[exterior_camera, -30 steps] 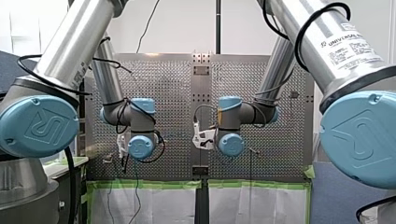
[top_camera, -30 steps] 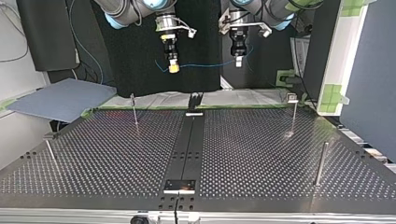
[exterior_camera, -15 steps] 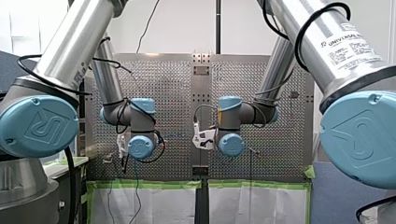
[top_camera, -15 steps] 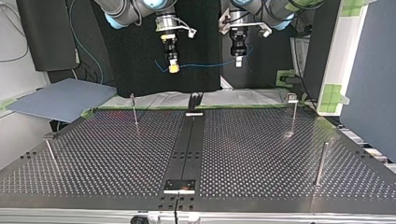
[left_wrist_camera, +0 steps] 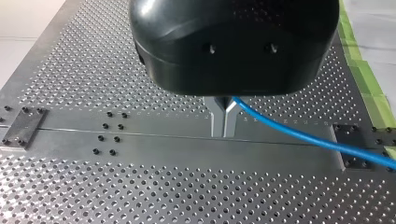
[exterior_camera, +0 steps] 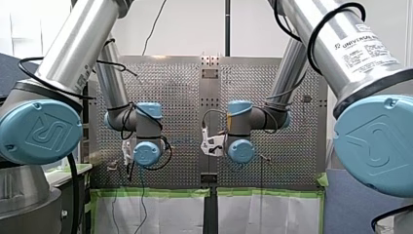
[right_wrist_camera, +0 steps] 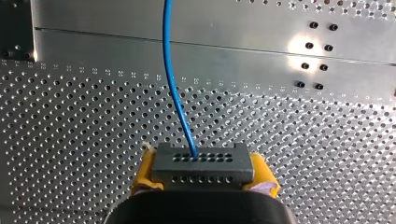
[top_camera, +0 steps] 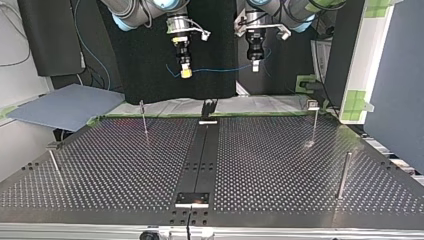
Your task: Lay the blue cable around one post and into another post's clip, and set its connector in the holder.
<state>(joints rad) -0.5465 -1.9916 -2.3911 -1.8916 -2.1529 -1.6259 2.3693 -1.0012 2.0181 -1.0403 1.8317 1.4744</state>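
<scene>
1. My right gripper [top_camera: 185, 73] hangs high above the perforated table [top_camera: 125, 165], at the left of the top view, with its yellow pads showing.
2. In the right wrist view those pads [right_wrist_camera: 145, 170] are clamped wide apart on the 2 sides of the grey connector [right_wrist_camera: 203, 162], a small block with rows of holes.
3. The blue cable [right_wrist_camera: 172, 88] leaves the middle of the connector's face and runs ahead of the gripper, over the table's plain centre strip [right_wrist_camera: 187, 46].
4. My left gripper [top_camera: 255, 65] hangs at about the same height, at the right of the top view, well apart from my right gripper.
5. In the left wrist view its 2 metal fingers [left_wrist_camera: 217, 119] are pressed together. The cable comes out just beside them under the black body and runs off to the side, clear of the table.
6. In the top view the cable spans between the 2 grippers in a shallow sag, entirely in the air and touching no post.
7. On the table stand 4 thin posts: 1 far left post [top_camera: 144, 118], 1 far right post [top_camera: 314, 121] with a small clip on top, 1 near right post [top_camera: 343, 175] and 1 near left post [top_camera: 54, 161].
8. A small black holder [top_camera: 208, 108] stands at the far end of the centre strip, holding nothing.
</scene>
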